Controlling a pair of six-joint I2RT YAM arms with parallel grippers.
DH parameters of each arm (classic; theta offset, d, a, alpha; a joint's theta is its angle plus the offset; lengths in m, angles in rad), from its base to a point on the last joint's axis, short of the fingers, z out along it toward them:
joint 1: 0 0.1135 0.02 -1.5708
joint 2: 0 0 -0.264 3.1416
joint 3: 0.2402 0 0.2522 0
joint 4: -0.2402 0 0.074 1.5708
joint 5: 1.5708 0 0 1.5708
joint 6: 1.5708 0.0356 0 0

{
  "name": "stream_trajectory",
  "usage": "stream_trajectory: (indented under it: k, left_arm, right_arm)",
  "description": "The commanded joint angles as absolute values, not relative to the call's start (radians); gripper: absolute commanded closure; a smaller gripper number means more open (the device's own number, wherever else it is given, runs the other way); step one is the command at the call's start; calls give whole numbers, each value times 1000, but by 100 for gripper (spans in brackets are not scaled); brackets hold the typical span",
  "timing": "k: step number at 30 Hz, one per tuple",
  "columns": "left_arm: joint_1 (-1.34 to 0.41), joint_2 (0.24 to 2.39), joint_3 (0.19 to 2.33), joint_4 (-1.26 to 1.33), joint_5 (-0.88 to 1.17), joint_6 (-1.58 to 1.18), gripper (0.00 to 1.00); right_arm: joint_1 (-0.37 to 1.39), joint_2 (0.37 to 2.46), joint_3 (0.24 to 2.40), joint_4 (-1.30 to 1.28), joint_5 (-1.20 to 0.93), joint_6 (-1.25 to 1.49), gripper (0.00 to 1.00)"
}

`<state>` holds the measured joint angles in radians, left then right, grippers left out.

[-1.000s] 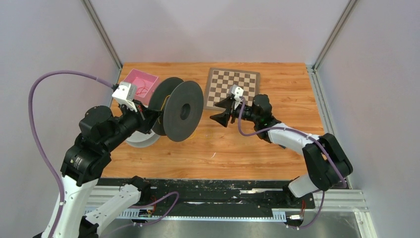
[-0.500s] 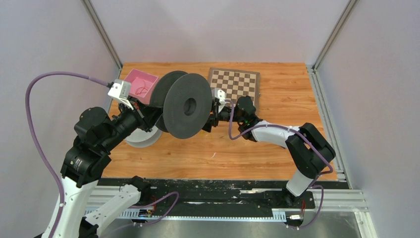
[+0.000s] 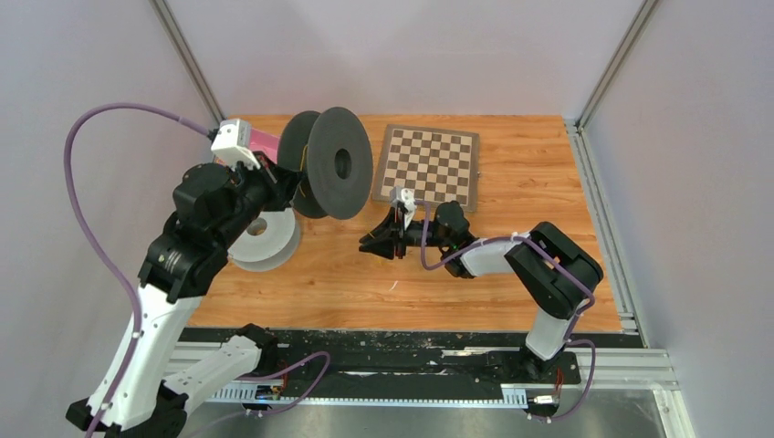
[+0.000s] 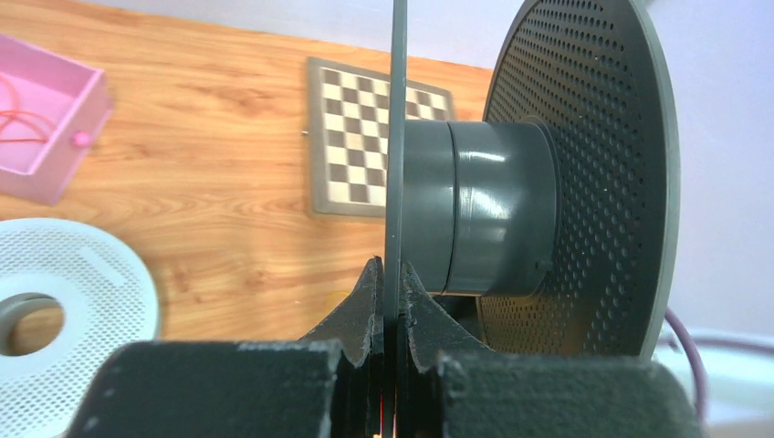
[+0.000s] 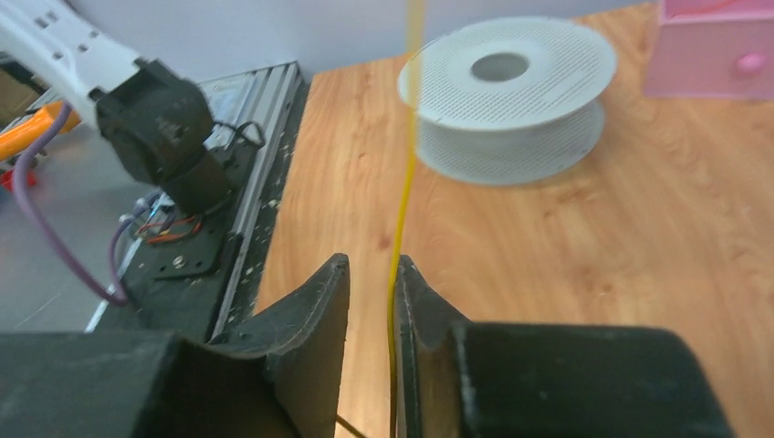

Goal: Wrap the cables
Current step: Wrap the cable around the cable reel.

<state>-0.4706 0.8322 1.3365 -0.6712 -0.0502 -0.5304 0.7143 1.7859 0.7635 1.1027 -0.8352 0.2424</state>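
My left gripper point(image 4: 392, 274) is shut on the thin flange of a big black spool point(image 4: 538, 182) and holds it on edge above the table point(image 3: 338, 173). A pale yellow cable point(image 5: 406, 164) runs up between the fingers of my right gripper point(image 5: 372, 269), lying against the right finger with a gap to the left one. That gripper point(image 3: 372, 245) is low over the table, just in front of the spool. The orange-red cable point(image 4: 23, 119) lies looped in a pink box point(image 4: 41, 128).
A white spool point(image 3: 265, 239) lies flat at the left, also in the right wrist view point(image 5: 507, 96). A chessboard point(image 3: 434, 164) lies at the back centre. The pink box point(image 5: 712, 50) sits at the back left. Metal rails point(image 3: 365, 365) run along the near edge.
My left arm has swung the black spool back toward the far side. My right gripper has moved left from the chessboard, then nearer and lower, in front of the spool.
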Motion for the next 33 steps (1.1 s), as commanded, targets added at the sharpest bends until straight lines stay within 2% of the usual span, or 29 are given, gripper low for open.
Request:
stream_trajectory:
  k: [1,7,12,17,20,23,26,30,33]
  left_arm:
    - [-424,890,1438,-557,-184,-531,100]
    - [-413,950,1428,-495,-124,-540,100]
    - [-409,953,1377,-460,-151,-544,100]
    - [-401,964,1380,-468,-180,-534,100]
    - [-393,968,1379,-473,-183,-540,100]
    - [-391,967,1383,-477,-164,-541,100]
    - [-391,961,1387,-488,-155,-540,100]
    - [-391,947,1394,-499,-131,-524,100]
    - [-391,934,1412,-523,-121,-519,100]
  right_arm:
    - [775,1696,683,1068,-821,216,76]
    - [823,1692,659,956,-780,178,76]
    - [855,1725,691,902,-802,181,77]
    - [881,1746,691,867,-795,173,86]
    - [893,1746,683,850,-788,161,86]
    - [893,1716,667,829,-713,139,81]
    - [894,1646,646,806,-544,79,63]
    - [883,1544,612,817,-328,-87,51]
    - [832,1522,621,835,-312,-164,45]
